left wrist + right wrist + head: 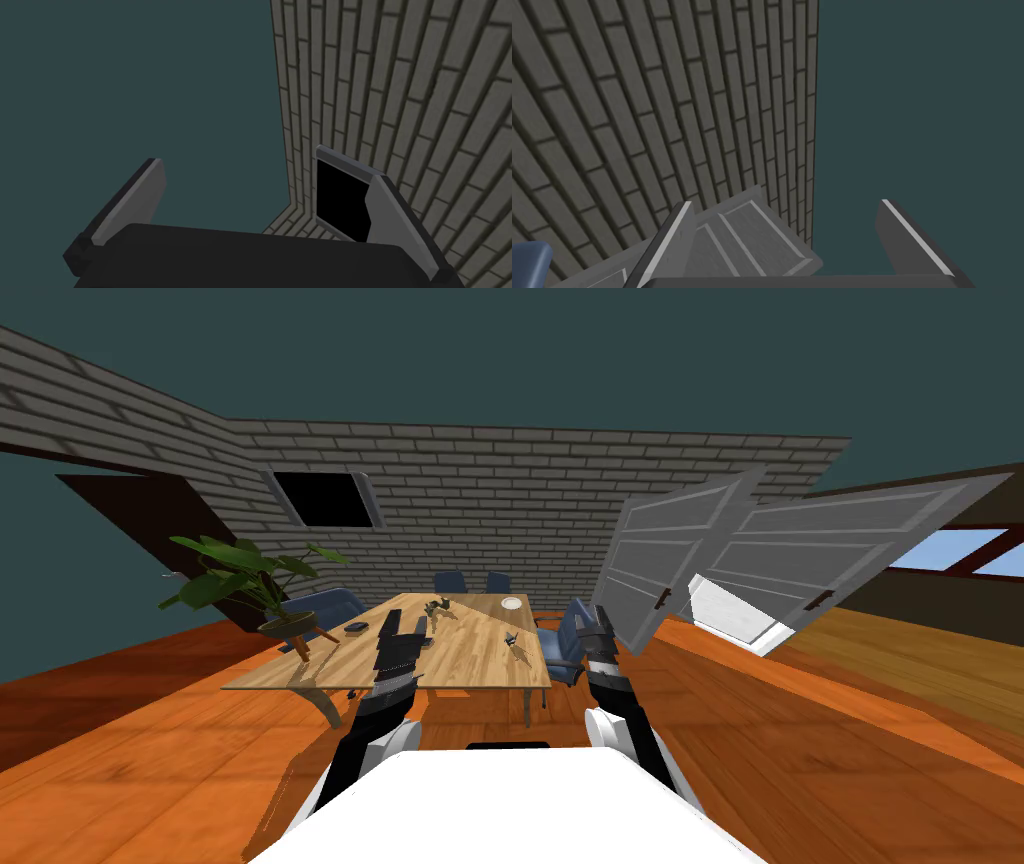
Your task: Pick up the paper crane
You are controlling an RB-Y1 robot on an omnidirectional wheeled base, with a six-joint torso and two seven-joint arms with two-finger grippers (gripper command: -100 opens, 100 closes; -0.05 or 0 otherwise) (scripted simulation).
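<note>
**Both grippers open and raised, crane well ahead on the table**

Fingers on the left gripper (265, 170) stand wide apart with nothing between them, and the right gripper (786, 204) is spread the same way. Both hands point upward. Ahead of them is the wooden table (470, 666). A small grey folded figure, which I take for the paper crane (512, 639), sits near the table's right edge, toward its near half. It lies forward and slightly inward of the right gripper, so the right arm looks nearer. Its long axis is too small to read. A darker figure (437, 608) stands mid-table and a white plate (511, 603) lies toward the far right corner.
</note>
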